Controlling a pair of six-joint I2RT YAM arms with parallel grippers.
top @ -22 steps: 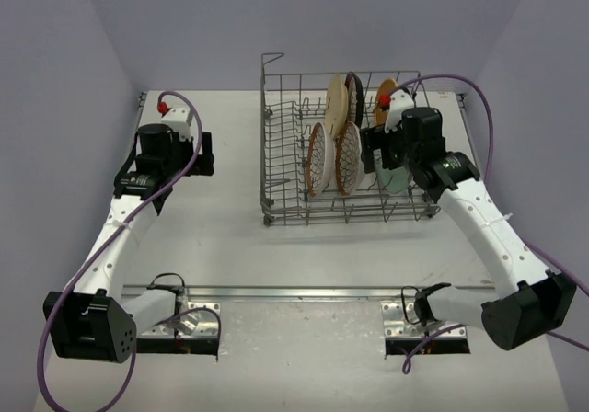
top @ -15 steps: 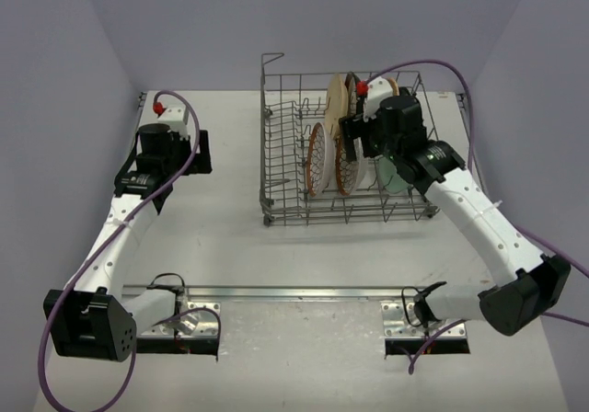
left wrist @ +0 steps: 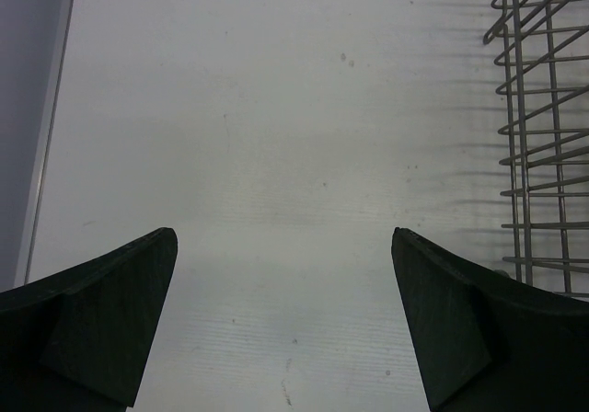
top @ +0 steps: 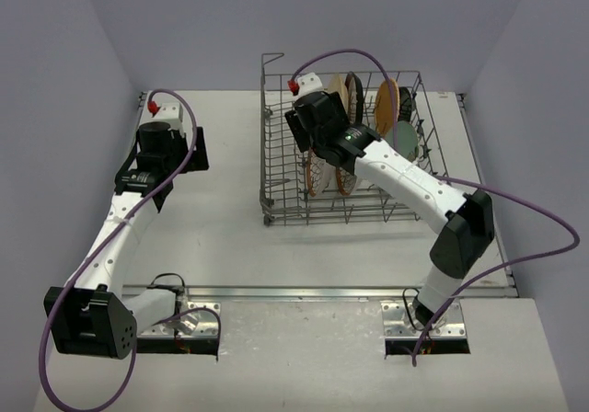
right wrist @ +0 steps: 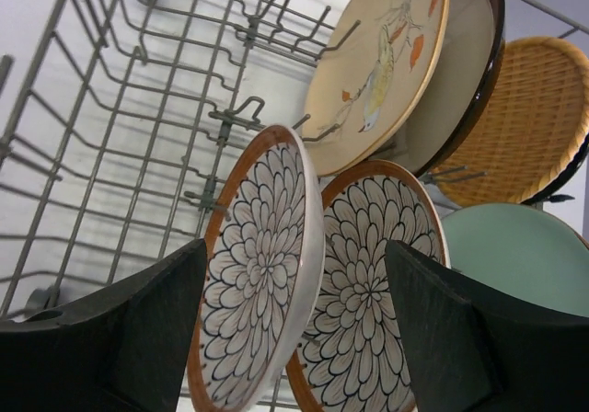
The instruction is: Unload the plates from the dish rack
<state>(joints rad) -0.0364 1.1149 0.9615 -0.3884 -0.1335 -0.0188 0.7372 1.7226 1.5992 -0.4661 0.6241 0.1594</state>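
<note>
Down in the dish rack (top: 281, 154), a grey wire basket of upright tines, the plates stand on edge in two rows. In front, two white round plates with red-brown rims and a petal lattice lean side by side, the left floral plate (right wrist: 262, 274) and the right floral plate (right wrist: 373, 283). Behind them sits a glossy cream plate (right wrist: 377, 72) painted with a bird, backed closely by a dark brown-rimmed plate (right wrist: 471, 72). To the right is an orange-tan plate (right wrist: 529, 118) with a woven basket texture, and below it a smooth mint green plate (right wrist: 515, 246). The right gripper (right wrist: 294, 256) hangs over the front row, its dark wedge-shaped fingers spread with the left floral plate's rim between them, and no contact shows. Off to the left, the left gripper (left wrist: 283, 237) hovers over the pale, faintly speckled bench (left wrist: 276, 108), fingers spread wide and holding nothing, with the rack's wire edge just at its right.
</note>
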